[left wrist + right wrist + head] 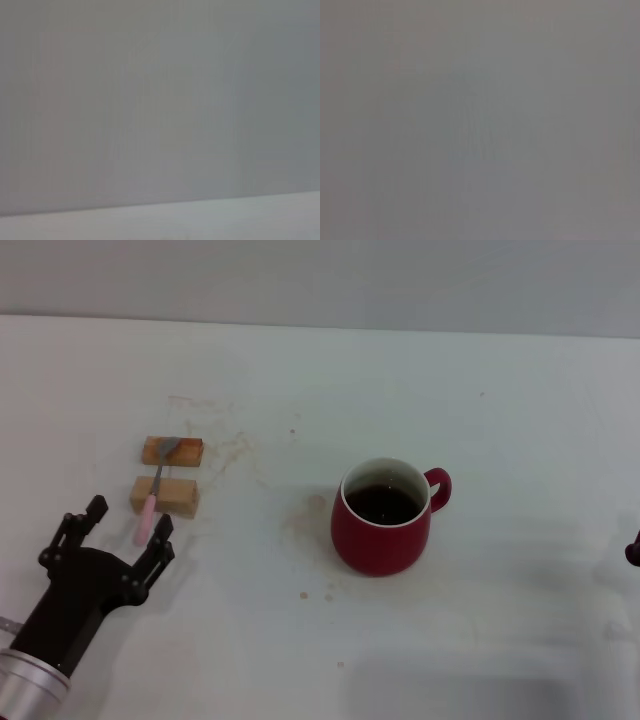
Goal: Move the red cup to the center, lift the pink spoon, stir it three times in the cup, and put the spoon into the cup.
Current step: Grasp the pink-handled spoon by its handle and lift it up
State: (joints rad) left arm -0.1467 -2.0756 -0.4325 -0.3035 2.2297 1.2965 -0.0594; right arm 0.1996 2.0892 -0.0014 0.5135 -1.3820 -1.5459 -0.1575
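R gripper (634,551) cut off at right edge, state can't tell. L gripper (128,521) spread wide, empty, just near of 1 pink spoon (156,489) lying across 2 wooden blocks (172,451). 1 red cup (383,519) centre.

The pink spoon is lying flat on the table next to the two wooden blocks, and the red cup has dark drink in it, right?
Not quite. In the head view the pink spoon rests across the two wooden blocks, not flat on the table next to them. The red cup does hold dark liquid.
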